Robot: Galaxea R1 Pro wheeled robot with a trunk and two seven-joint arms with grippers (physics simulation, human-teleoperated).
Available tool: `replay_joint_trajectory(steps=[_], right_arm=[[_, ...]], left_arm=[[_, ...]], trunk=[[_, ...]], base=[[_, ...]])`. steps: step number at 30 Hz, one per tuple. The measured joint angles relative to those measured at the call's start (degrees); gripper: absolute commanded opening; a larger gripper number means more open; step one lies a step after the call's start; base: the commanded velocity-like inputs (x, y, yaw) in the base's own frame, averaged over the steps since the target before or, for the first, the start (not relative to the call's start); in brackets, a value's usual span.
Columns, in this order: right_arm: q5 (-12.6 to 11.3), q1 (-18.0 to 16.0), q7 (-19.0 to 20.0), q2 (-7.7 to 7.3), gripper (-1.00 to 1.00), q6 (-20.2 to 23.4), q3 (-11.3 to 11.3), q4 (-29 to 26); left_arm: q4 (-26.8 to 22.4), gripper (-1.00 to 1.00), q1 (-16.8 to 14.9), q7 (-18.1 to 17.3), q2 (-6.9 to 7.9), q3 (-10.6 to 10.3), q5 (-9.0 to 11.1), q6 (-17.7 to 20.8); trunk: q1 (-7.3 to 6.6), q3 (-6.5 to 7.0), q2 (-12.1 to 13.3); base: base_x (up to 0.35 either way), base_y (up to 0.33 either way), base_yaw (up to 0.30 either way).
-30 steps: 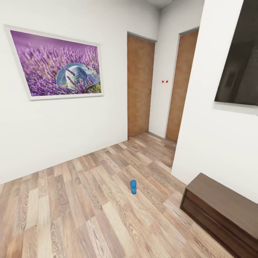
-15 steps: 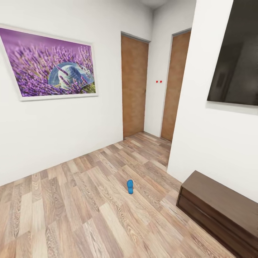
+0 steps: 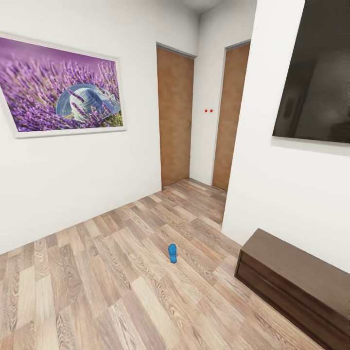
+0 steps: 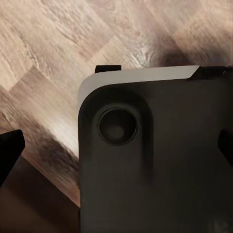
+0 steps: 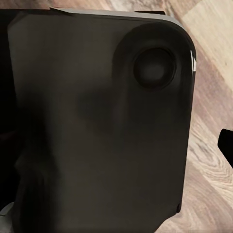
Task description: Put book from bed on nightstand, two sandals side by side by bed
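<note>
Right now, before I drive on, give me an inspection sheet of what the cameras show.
Surface: wood-plank floor, bare apart from one item.
Job's things: one blue sandal lying flat on the floor, apart from the bench and walls; second sandal, book, bed and nightstand: nothing seen.
Clutter: nothing seen.
Grippers: both wrist views look down at a dark robot body panel over the floor; whether the jaws are open cannot be told.
Cables: nothing seen.
Surroundings: lavender picture on the left wall, two brown doors ahead, dark wall screen on the right, long low dark bench cabinet beneath it.
</note>
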Motion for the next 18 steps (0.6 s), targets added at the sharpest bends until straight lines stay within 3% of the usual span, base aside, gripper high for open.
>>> replay_joint_trajectory(steps=[9,18], right_arm=[[0.00,-0.01,0.01,0.03,1.00,0.01,0.00,0.00],[0.00,-0.01,0.00,-0.01,1.00,0.00,0.00,0.00]], left_arm=[[0.00,1.00,0.00,0.00,0.00,0.00,0.00,0.00],[0.00,1.00,0.00,0.00,0.00,0.00,-0.02,0.00]], trunk=[[0.00,0.00,0.00],[0.00,0.00,0.00]], base=[[0.000,0.015,-0.061],[0.000,0.006,-0.167]])
